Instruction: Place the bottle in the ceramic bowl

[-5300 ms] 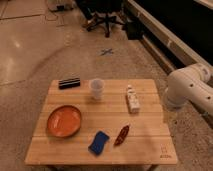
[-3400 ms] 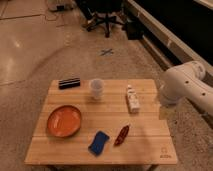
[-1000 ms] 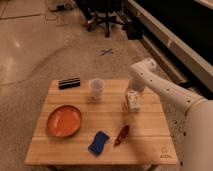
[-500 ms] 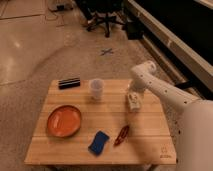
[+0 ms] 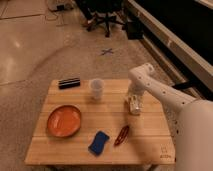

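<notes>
Your wooden table fills the lower view, and the white arm reaches in from the right over its right half. The orange ceramic bowl sits on the left side, well apart from the bottle. A blue sponge lies near the front edge. A clear cup stands toward the back, with a black block to its left. A red chili-shaped object lies just beside the sponge. The gripper hangs right at the small pale bottle, which is on the table right of centre (whether it grips the bottle, you cannot tell).
</notes>
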